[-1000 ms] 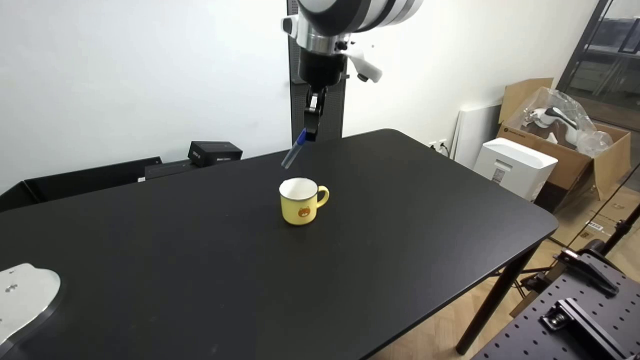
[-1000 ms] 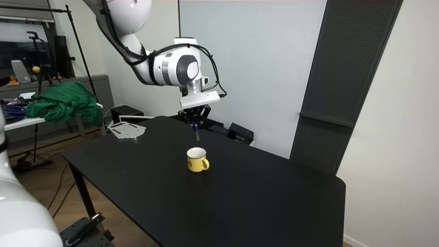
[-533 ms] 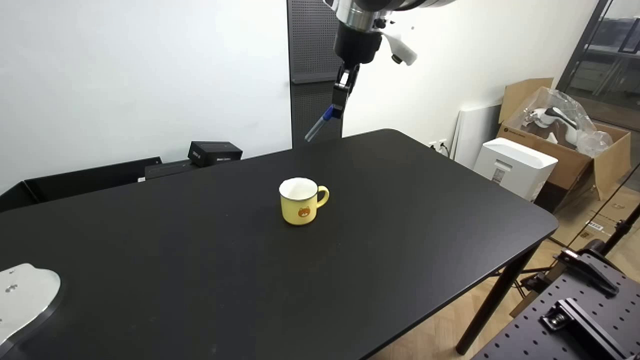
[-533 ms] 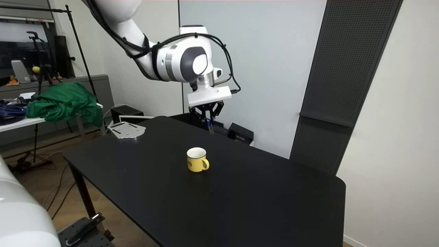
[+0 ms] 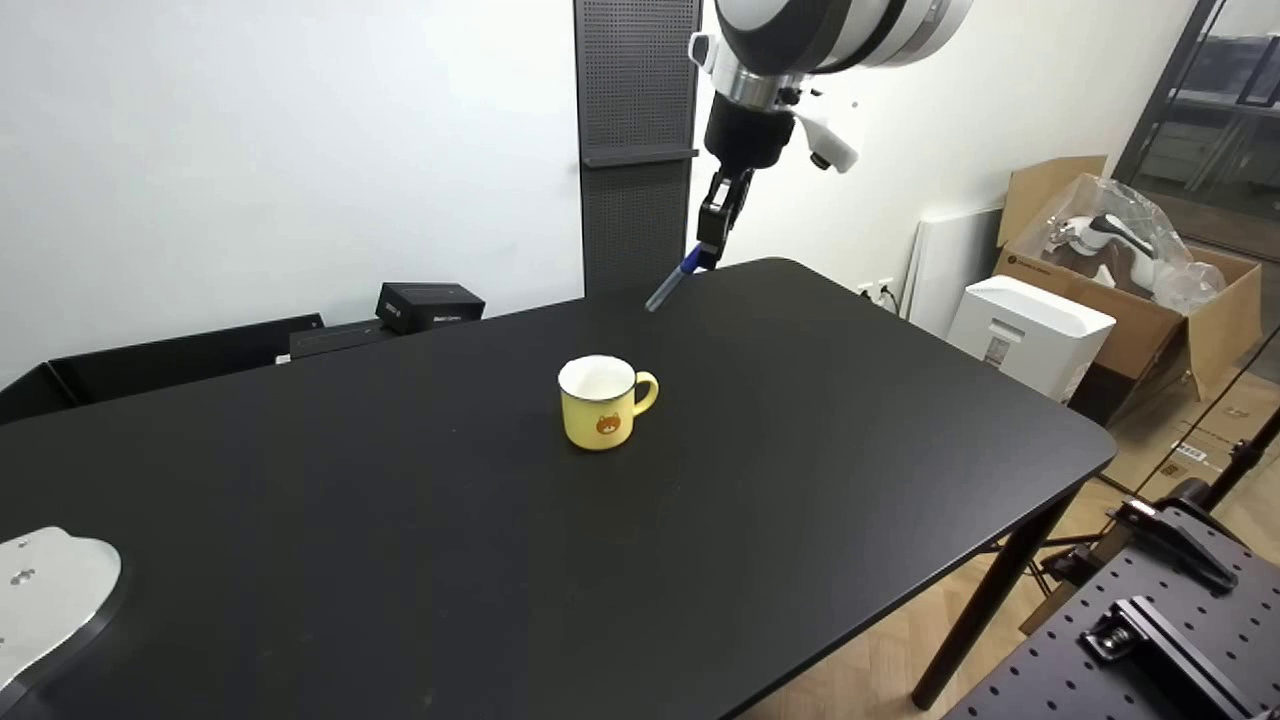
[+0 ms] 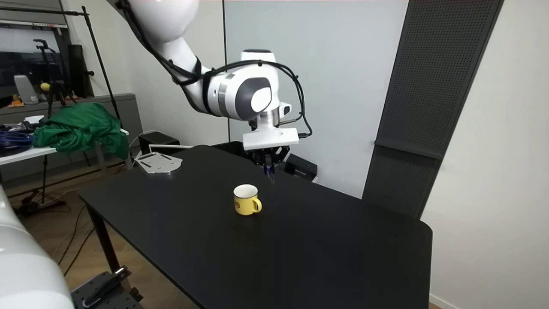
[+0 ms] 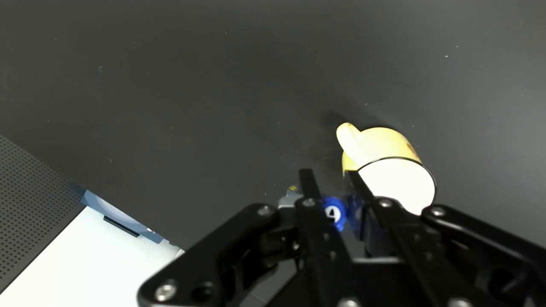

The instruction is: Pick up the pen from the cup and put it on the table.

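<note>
In an exterior view, a black tool [image 5: 708, 254] pinched a thin, straight, blue-and-clear pen [image 5: 674, 283], slanting below it over the matte black counter [image 5: 850, 420]. In an exterior view, a yellow, white-lined mug [image 6: 245, 206] stood below the tool. In the wrist view, the fingers [image 7: 315, 221] flanked the pen.

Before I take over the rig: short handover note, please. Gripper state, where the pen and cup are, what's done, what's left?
Gripper: jaws closed on the pen, holding it near one end.
Pen: in the air over the table, tilted, lower end pointing down, touching neither the tabletop nor the cup.
Cup: upright on the table, a little apart from the pen.
Done: pen is out of the cup.
Left: lay the pen on the table, open the jaws, back off. I'd probably lower it on the side away from the cup, to avoid a knock.
</note>
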`<state>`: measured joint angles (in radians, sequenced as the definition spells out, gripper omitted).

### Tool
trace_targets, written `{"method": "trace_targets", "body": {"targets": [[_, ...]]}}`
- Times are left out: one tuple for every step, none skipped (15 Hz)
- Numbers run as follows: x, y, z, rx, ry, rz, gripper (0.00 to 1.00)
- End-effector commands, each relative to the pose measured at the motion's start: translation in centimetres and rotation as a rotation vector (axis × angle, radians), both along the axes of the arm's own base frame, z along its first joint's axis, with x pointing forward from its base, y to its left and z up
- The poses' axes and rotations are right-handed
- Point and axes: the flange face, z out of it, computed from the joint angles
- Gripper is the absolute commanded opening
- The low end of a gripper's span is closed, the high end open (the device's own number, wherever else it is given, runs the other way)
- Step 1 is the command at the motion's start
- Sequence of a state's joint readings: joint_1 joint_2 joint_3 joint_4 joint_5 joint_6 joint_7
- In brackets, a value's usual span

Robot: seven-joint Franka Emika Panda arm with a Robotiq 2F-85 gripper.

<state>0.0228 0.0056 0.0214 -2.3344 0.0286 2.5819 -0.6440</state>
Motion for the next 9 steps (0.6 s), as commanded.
{"method": "trace_targets", "body": {"targets": [[1.2, -0.6, -2.1, 0.042, 0.020, -0.037, 0.05], [1.4, -0.7, -2.9, 0.052, 0.033, -0.045, 0.05], [1.6, -0.8, -3.8, 0.057, 0.051, -0.050, 0.05], [1.9, -0.8, -4.8, 0.062, 0.070, -0.049, 0.05], [2.1, -0.8, -5.6, 0.067, 0.086, -0.049, 0.05], [2.3, -0.7, -6.3, 0.069, 0.095, -0.046, 0.05], [2.7, -0.6, -7.0, 0.069, 0.098, -0.045, 0.05], [3.0, -0.5, -7.4, 0.065, 0.092, -0.045, 0.05], [3.5, -0.4, -7.7, 0.060, 0.069, -0.056, 0.05]]}}
